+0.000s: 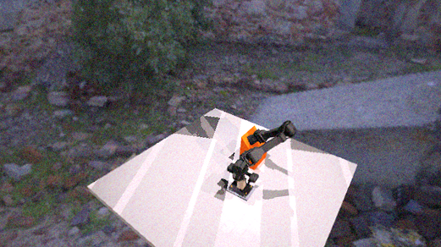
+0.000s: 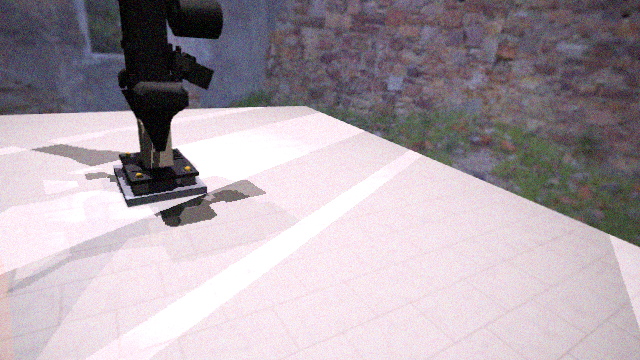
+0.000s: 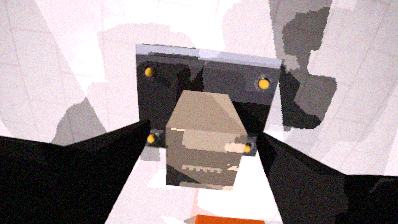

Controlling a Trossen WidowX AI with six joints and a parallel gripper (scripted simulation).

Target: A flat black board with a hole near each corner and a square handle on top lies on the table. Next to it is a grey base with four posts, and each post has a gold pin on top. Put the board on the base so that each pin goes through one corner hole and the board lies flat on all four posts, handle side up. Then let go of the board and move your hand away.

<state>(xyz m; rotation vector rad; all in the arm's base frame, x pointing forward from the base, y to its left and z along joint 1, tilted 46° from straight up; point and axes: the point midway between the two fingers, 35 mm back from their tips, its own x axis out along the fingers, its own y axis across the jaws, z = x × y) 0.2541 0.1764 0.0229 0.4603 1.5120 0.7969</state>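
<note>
In the wrist view we see gold pins (image 3: 263,83) showing at all four corners of the black board (image 1: 235,188) (image 2: 159,176) (image 3: 220,80); the exterior view shows two plainly. That side view gives us what the wrist view hides: the board sits raised above the plate of the grey base (image 1: 247,198) (image 2: 167,198) (image 3: 167,50). Our gripper (image 1: 240,180) (image 2: 159,150) (image 3: 204,131) is spread apart, its fingers on either side of the tan handle (image 1: 241,185) (image 2: 161,159) (image 3: 206,112), with gaps on both sides in the wrist view. From above, we find the base well inside the edges of the table (image 1: 161,191) (image 2: 400,260) (image 3: 45,60), near the orange block (image 1: 245,147) (image 3: 230,219).
</note>
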